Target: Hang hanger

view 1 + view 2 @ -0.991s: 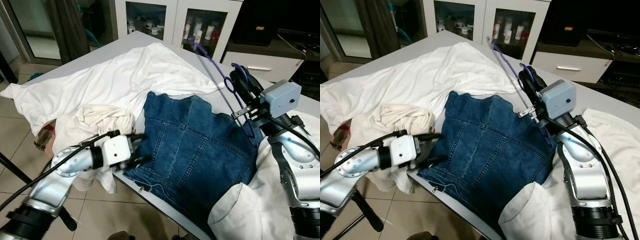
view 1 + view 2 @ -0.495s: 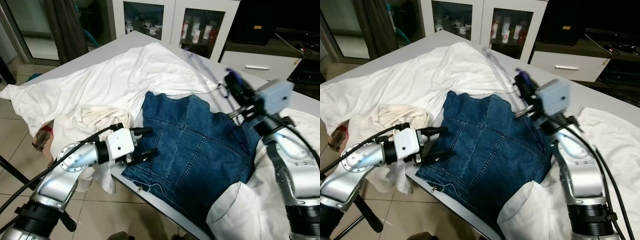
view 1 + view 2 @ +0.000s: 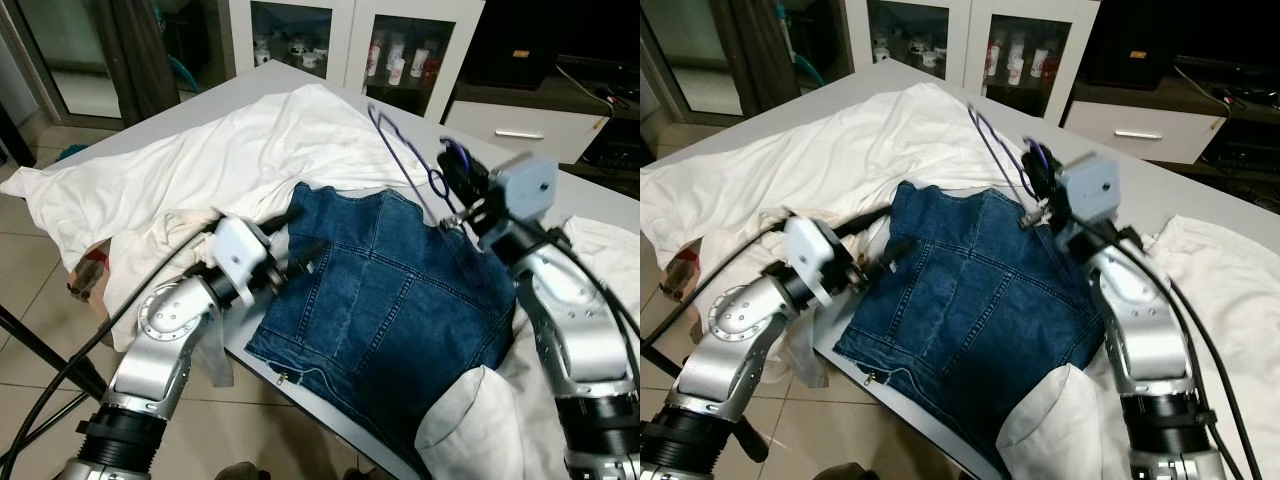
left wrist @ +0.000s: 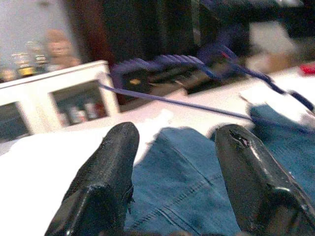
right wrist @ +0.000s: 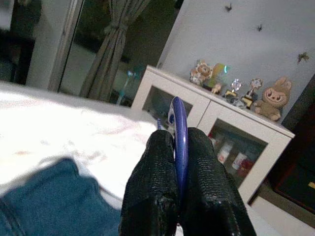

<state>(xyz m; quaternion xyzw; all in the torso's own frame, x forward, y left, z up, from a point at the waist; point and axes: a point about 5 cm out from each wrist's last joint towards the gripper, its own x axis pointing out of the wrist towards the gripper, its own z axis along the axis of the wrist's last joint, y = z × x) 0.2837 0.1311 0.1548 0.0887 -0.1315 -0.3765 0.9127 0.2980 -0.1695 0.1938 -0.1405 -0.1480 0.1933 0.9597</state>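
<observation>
Right end effector clamped on purple hanger, held raised above the denim jacket's collar end on the worktop. Left end effector fingers apart, empty, over the jacket's left edge beside white cloth.

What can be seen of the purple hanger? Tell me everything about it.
The purple hanger is a thin, wire-like frame in blue-purple, with a curved hook end. The right gripper is shut on it, the two black fingers pinching the hook part between them. It is held tilted above the table, its long arm stretching away from the gripper over the white cloth near the collar end of the denim jacket. No garment hangs on it. The left gripper is open over the jacket, apart from it.
</observation>
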